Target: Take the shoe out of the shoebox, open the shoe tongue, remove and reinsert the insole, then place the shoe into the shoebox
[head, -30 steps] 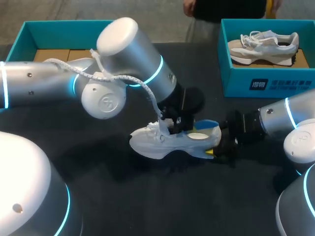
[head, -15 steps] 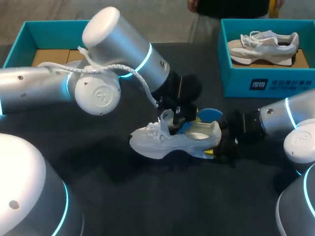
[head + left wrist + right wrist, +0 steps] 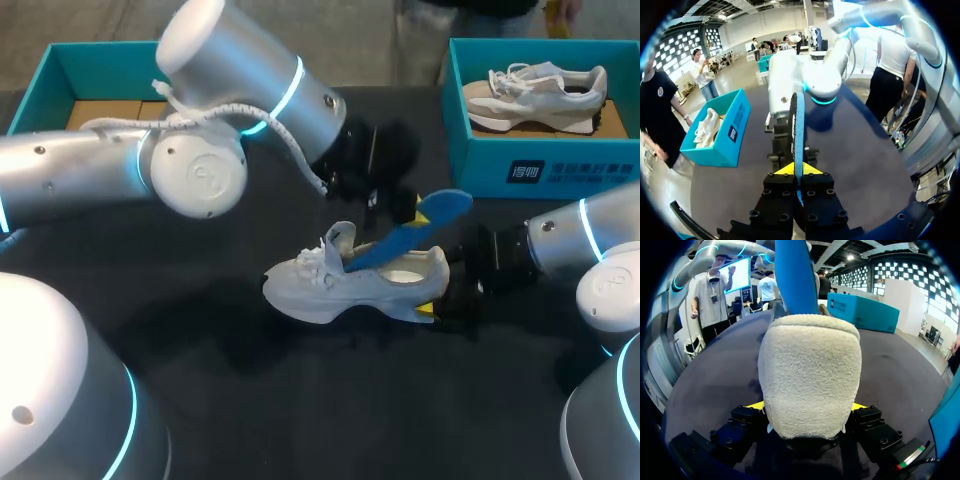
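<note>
1. My left arm (image 3: 200, 170) comes in from the left, elbow raised, wrist angled down past the middle.
2. Its pincer (image 3: 799, 170) is clamped on the blue insole (image 3: 410, 232), which sits edge-on between the yellow tips.
3. My right arm (image 3: 585, 240) comes in low and nearly level from the right.
4. Its pincer (image 3: 810, 407) grips the heel of the shoe (image 3: 340, 285) from both sides.
</note>
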Tool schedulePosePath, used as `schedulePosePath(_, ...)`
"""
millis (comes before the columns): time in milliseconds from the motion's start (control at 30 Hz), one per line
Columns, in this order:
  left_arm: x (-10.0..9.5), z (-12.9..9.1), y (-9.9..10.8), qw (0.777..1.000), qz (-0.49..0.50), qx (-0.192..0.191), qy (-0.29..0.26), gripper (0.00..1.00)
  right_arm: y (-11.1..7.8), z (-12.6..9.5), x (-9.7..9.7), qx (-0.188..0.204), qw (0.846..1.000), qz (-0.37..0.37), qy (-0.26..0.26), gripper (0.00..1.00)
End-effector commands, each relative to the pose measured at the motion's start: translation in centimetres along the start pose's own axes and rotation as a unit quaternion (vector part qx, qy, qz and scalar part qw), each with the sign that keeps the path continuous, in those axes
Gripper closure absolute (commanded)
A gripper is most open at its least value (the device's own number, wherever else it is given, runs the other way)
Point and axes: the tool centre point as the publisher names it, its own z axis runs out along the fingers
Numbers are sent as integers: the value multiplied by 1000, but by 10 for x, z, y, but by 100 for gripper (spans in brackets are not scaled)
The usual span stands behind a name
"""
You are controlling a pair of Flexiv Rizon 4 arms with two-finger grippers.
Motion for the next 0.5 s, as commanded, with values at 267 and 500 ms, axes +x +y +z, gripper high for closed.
schedulePosePath(267,-2,-36,-40,999,2,21,28,100,-3,6,0,3,1000,1,-1,100)
schedulePosePath(500,7,-58,-63,997,16,49,54,100,-3,6,0,3,1000,1,-1,100)
